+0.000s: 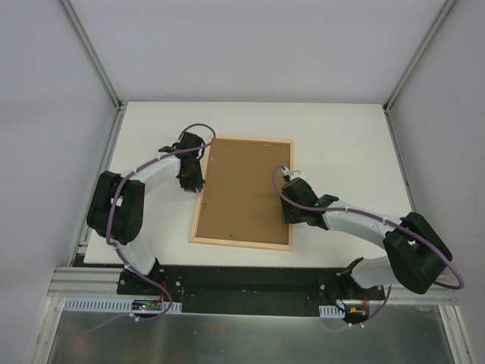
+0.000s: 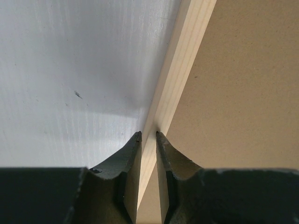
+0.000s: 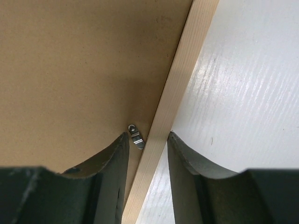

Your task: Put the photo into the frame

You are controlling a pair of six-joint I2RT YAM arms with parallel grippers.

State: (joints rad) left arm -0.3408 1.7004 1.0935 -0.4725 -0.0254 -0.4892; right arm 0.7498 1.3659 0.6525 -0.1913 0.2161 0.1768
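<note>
Left gripper (image 2: 149, 134): jaws almost together, tips set astride the left rail of the frame (image 2: 181, 56), around the middle of its length. Pale wood shows in the slim gap between them. Whether they pinch the rail or only sit over it, I cannot tell.
Left fingers (image 2: 127, 161): dark, one on the side of the white table (image 2: 70, 70), the other on the side of the brown backing board (image 2: 243, 93).
Right gripper (image 3: 147, 134): released, jaws spread wider than the rail beneath them, grasping nothing.
Right fingers (image 3: 112, 161): one above the backing board, the other above the table, with the frame's right rail running between them, around the middle of its length.
Clip (image 3: 136, 138): small metal tab on the board, just beside the inner edge of the right rail, in the gap between the right jaws.
Frame position: light wood, flat on the table with its back up, between the two arms, long sides running away from the arm bases.
Inside the frame: the backing board, plain brown, fills the opening from rail to rail.
Photo: not seen in any view; the board hides whatever lies under it.
Arms: the left curls in from the left side of the frame, the right from the right, each trailing a lilac cable (image 1: 198, 127).
</note>
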